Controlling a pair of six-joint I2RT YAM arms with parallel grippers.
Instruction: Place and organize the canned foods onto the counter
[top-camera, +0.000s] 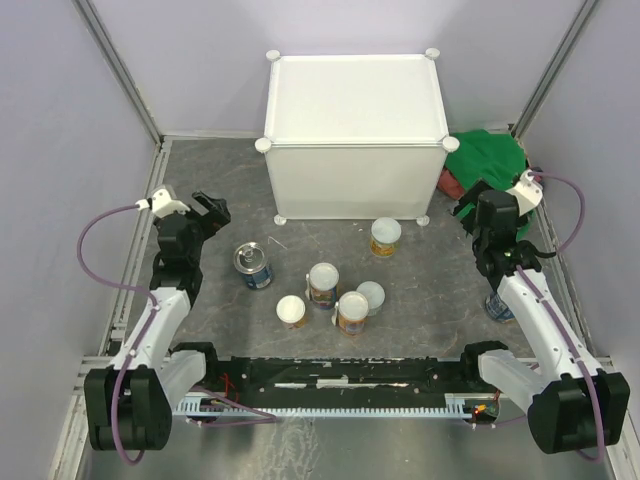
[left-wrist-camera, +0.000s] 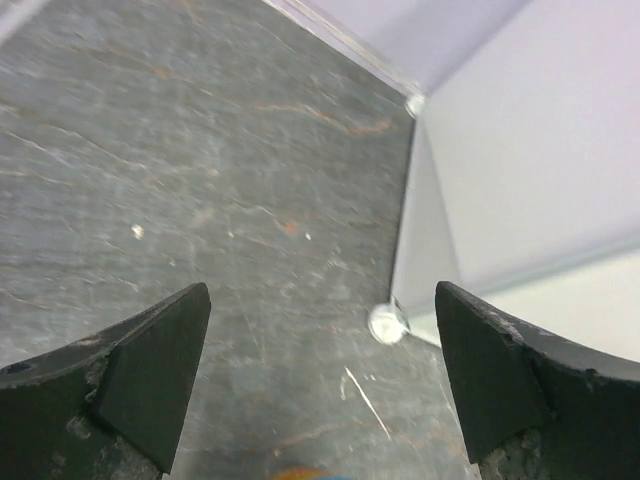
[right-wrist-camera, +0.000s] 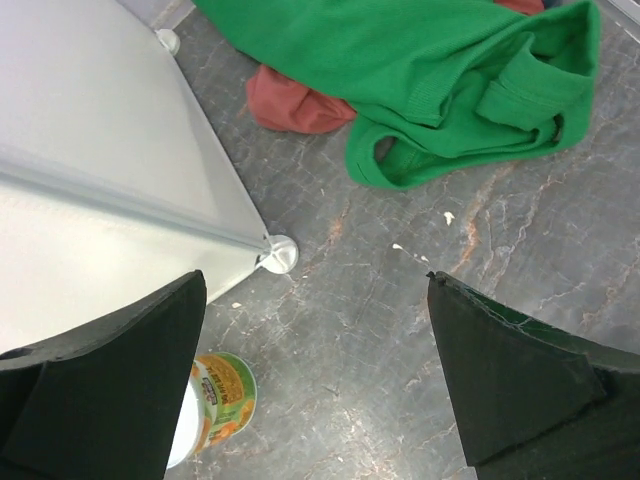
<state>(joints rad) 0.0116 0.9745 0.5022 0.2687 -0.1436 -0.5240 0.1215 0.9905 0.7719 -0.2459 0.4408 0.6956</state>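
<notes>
Left to right: at nine o'clock the left gripper (top-camera: 212, 208) hovers, jaws wide and empty. A blue can (top-camera: 252, 266) and five pale-lidded cans (top-camera: 323, 283) stand on the grey tabletop (top-camera: 420, 300), at six o'clock of the counter (top-camera: 350, 100), whose top is bare. At three o'clock the right gripper (right-wrist-camera: 315, 370) gapes, empty. No can appears placed yet, so all remain.

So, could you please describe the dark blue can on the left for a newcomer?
Find the big white counter at the back. Before its front-left foot, left of the clustered cans, stands the dark blue can. Unlike its pale-lidded, yellow-labelled neighbours, it has a silver pull-tab top.
</notes>
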